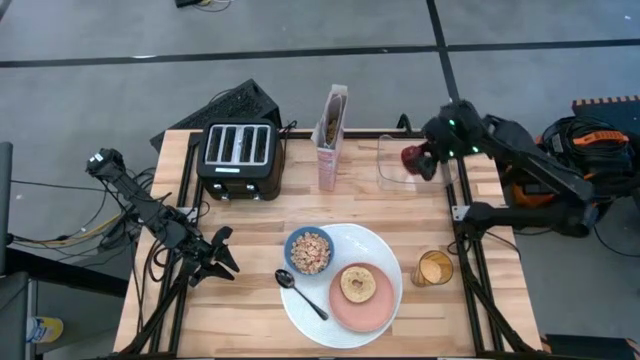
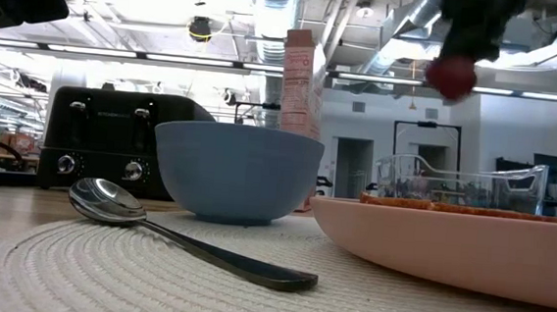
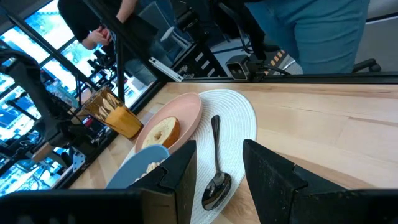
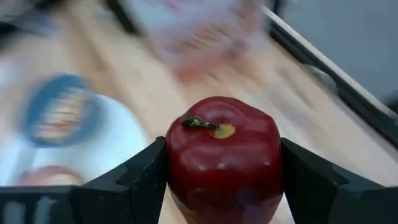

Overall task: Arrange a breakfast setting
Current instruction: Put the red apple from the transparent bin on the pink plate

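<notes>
Gripping red apple (image 4: 222, 158), right pincer (image 4: 222, 171)

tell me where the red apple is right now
The red apple is clamped in the right gripper, held in the air above the clear container at the table's far right, right of the cereal box.

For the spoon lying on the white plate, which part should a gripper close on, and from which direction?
Probably the spoon handle at mid-length, from straight above. It lies flat on the white plate, slanting from its head beside the blue bowl toward the plate's front edge. The handle is thin and straight, so fingers should close across its width, clear of the pink plate.
</notes>
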Robot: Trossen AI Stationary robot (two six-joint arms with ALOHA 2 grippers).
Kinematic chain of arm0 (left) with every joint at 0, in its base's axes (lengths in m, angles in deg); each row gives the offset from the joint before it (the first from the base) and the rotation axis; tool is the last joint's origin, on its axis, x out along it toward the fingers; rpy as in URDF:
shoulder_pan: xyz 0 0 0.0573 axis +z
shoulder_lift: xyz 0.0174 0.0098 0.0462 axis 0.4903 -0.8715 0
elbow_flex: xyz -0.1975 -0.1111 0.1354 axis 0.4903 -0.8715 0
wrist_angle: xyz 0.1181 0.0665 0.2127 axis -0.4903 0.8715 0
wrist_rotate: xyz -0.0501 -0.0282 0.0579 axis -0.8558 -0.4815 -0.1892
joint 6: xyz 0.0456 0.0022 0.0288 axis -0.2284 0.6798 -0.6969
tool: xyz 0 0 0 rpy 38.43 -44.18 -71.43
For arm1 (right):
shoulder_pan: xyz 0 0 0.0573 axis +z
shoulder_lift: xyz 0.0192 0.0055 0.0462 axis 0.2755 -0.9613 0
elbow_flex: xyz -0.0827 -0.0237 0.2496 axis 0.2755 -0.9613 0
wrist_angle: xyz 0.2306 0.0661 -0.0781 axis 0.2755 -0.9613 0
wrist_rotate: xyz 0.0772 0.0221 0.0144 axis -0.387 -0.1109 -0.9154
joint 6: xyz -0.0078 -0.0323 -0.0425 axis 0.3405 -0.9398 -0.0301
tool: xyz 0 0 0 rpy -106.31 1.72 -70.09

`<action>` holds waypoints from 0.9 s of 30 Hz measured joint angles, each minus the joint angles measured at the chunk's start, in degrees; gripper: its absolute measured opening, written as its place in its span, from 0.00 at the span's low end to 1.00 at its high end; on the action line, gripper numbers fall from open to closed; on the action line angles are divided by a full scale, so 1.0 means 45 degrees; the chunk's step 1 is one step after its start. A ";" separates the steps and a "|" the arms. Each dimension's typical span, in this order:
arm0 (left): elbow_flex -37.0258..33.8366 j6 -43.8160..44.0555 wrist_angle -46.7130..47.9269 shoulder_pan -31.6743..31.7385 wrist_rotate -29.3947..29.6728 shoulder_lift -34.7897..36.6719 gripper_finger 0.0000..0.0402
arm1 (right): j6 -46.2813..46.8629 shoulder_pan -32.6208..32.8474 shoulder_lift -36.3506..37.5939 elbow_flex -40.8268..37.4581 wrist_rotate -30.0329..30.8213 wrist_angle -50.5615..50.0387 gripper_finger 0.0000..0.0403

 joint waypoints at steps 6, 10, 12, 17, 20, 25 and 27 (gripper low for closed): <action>0.0000 0.0002 -0.0003 -0.0002 0.0000 0.0000 0.30 | 0.2734 0.4602 0.0994 0.0000 0.1401 0.1280 0.68; 0.0000 0.0002 -0.0003 -0.0005 0.0000 0.0000 0.30 | 0.4163 0.7700 0.0847 -0.0001 0.3458 0.2023 0.69; 0.0000 0.0004 -0.0001 -0.0003 0.0000 0.0000 0.30 | 0.4778 0.9044 0.0647 0.0000 0.4360 0.2502 0.69; 0.0000 0.0003 0.0000 -0.0001 0.0000 0.0000 0.30 | 0.6586 1.1778 -0.0113 0.0000 0.6774 0.2963 0.69; 0.0000 0.0004 0.0000 -0.0005 0.0000 0.0000 0.30 | 0.8179 1.3104 -0.0807 -0.0003 0.7725 0.3166 0.69; 0.0000 0.0001 0.0000 -0.0004 0.0000 0.0000 0.30 | 1.0304 1.5018 -0.2155 -0.0005 0.8945 0.3852 0.70; 0.0000 0.0003 -0.0004 -0.0004 0.0000 0.0000 0.30 | 1.1179 1.5660 -0.2705 -0.0008 0.9500 0.4194 0.70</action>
